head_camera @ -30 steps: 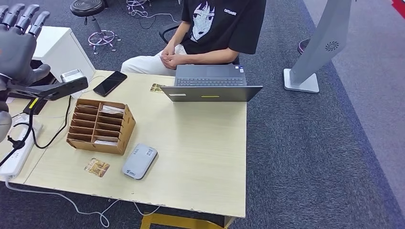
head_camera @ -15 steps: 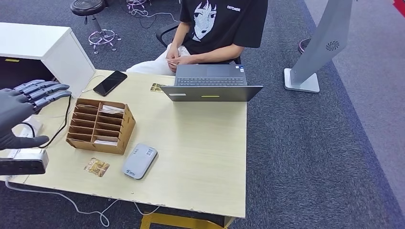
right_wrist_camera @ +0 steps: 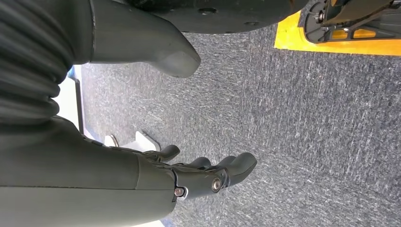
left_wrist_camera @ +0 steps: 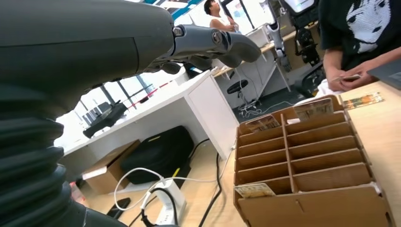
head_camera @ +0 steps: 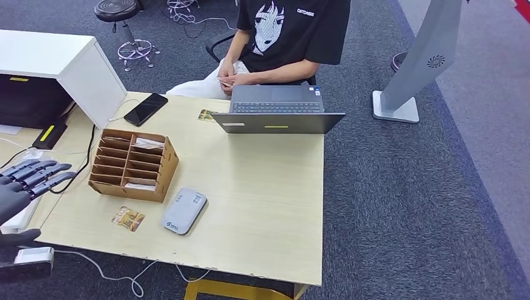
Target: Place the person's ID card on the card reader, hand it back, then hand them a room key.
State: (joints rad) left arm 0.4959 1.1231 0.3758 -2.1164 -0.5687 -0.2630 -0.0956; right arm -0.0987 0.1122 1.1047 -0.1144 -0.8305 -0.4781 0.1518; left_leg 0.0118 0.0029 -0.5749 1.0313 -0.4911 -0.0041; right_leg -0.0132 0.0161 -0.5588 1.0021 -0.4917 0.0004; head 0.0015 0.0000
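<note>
The robot's grey left hand (head_camera: 19,187) hovers empty, fingers spread, off the light wooden desk's (head_camera: 262,206) left edge, its right hand (right_wrist_camera: 189,177) hangs empty over carpet, and the seated person's hands (head_camera: 230,78) hold a small card (head_camera: 223,83) beyond the far edge.

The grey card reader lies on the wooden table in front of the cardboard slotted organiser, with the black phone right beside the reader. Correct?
Not quite. In the head view the black phone lies behind the cardboard slotted organiser, near the white cabinet. Beside the grey card reader on the wooden table lies a small brown patterned card.
</note>
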